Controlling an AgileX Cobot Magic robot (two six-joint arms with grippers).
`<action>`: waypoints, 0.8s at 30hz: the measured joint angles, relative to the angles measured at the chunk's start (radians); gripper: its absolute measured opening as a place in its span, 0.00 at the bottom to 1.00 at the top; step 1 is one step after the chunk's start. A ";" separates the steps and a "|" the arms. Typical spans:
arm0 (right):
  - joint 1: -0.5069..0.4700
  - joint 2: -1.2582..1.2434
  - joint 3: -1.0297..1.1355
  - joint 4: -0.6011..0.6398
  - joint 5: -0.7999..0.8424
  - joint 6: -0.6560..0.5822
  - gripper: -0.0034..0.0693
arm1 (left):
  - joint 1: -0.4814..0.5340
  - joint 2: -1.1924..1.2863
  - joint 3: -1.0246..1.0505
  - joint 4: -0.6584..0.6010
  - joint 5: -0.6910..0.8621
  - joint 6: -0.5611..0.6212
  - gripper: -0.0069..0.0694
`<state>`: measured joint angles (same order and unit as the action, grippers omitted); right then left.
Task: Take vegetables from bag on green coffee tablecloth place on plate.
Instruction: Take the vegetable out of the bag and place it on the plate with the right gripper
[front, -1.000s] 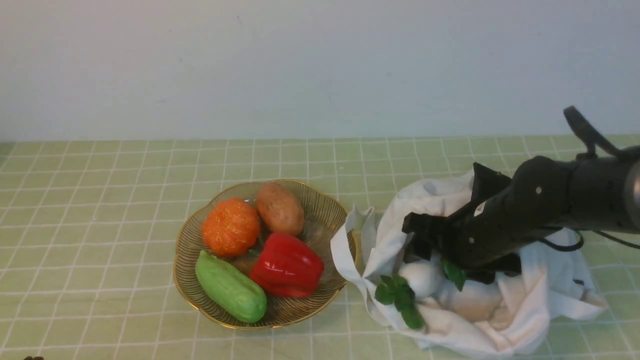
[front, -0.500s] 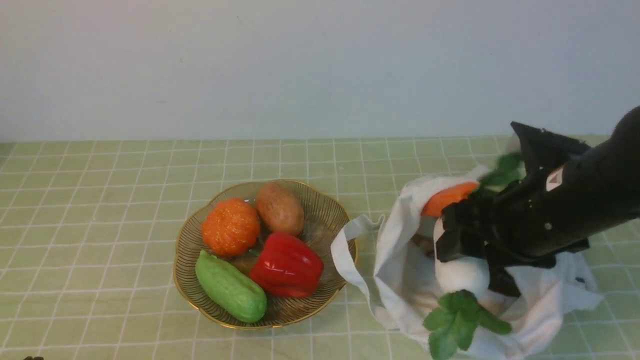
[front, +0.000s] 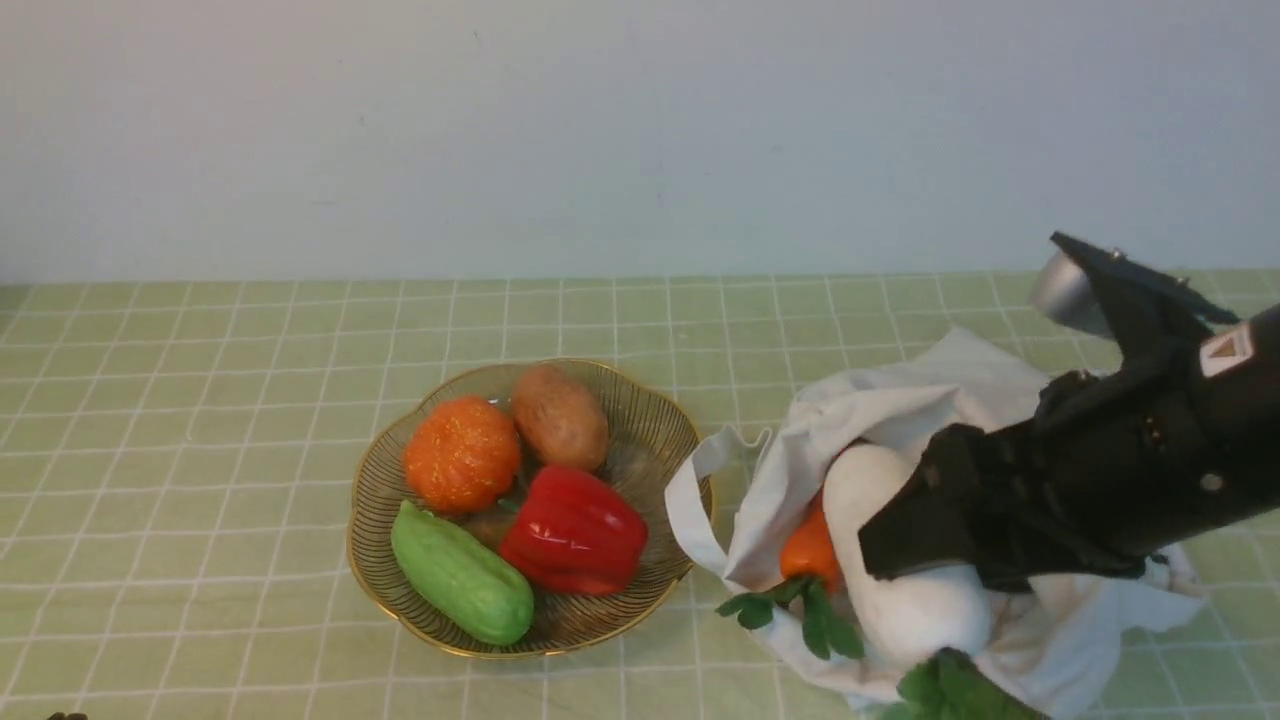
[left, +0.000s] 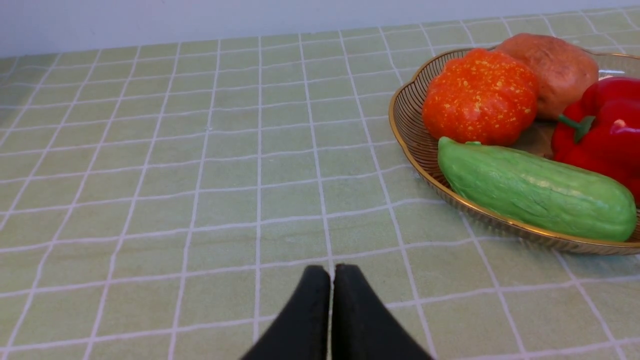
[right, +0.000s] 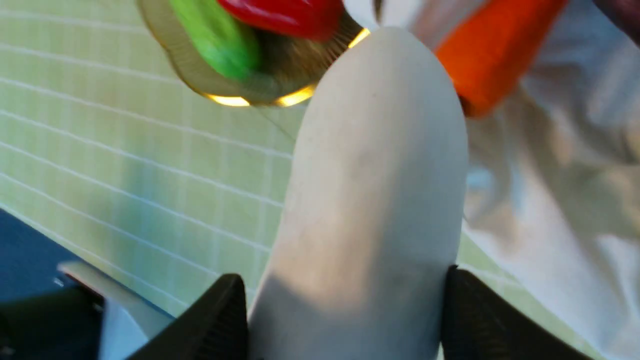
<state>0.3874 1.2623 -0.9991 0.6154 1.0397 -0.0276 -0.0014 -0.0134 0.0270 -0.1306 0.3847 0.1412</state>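
The right gripper's (right: 340, 305) two black fingers stand wide apart and clamp the white radish (right: 370, 200) between them, one finger on each flank of its thick body. The wrist view shows the smooth rounded end reaching well out beyond the fingertips, toward the rim of the plate (right: 230, 100).

In the front view the right gripper (front: 920, 530) crosses the radish (front: 925, 615) about midway along it. The pale body shows above and below the dark finger, and the green leaves hang at the lower end, near the picture's edge.

Just beside the radish, on the side nearer the plate, the orange carrot (front: 808, 550) lies in the mouth of the bag (front: 900, 400), its leafy top spilling over the cloth edge. The off-white bag sits crumpled on the green checked tablecloth (front: 200, 450) under and behind the arm – one strap loops toward the plate (front: 640, 420).

The gold wire plate stands close beside the bag. It holds an orange pumpkin (front: 462, 455), a brown potato (front: 560, 415), a red pepper (front: 572, 530) and a green gourd (front: 460, 585).

The left gripper (left: 330, 310) hovers over bare tablecloth, apart from the plate, its fingers pressed together with nothing between them.
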 joint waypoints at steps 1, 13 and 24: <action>0.000 -0.001 0.000 0.006 0.000 -0.004 0.67 | 0.000 0.000 0.000 0.000 0.000 0.000 0.08; 0.167 0.229 -0.297 0.034 -0.044 -0.161 0.67 | 0.000 0.000 0.000 0.000 0.000 0.000 0.08; 0.216 0.664 -0.704 -0.296 0.014 -0.008 0.67 | 0.000 0.000 0.000 0.000 0.000 0.000 0.08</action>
<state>0.6030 1.9264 -1.7027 0.3190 1.0540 -0.0353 -0.0014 -0.0134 0.0270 -0.1306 0.3847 0.1412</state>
